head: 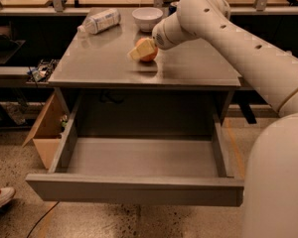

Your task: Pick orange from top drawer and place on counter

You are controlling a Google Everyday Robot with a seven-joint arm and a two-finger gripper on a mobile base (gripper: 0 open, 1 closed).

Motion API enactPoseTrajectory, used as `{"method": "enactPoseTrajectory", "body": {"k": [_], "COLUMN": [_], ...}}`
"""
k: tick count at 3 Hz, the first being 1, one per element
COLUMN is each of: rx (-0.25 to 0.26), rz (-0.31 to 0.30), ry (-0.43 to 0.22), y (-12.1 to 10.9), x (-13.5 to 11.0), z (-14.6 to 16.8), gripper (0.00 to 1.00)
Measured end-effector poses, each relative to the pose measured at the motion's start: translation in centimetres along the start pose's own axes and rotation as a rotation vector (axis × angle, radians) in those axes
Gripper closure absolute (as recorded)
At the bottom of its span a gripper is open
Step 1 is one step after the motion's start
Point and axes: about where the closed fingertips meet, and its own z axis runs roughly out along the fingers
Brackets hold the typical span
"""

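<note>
My gripper (pixel 144 50) held its cream fingers (pixel 138 51) open beside the round, matte orange (pixel 150 56), low on the glossy grey counter (pixel 193 68). The grey metal top drawer (pixel 134 190) stood open below. The bottle's (pixel 100 21) label was unreadable.

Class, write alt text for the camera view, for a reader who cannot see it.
A robot arm's claw is at the orange, on or just above the counter. Below, the top drawer stands open; a bowl and a bottle sit farther back.
</note>
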Motion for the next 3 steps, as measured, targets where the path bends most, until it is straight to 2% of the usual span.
{"method": "enactPoseTrajectory", "body": {"k": [1,2,3], "rx": [0.028,0.074,0.145], "rz": [-0.011,0.015,0.075], "ry": [-0.016,-0.044,-0.081], "y": [-0.5,-1.9,-3.8], "x": [-0.4,0.2,2.0], "z": [-1.5,-4.4,-8.6], "gripper": [0.0,0.0,0.0]}}
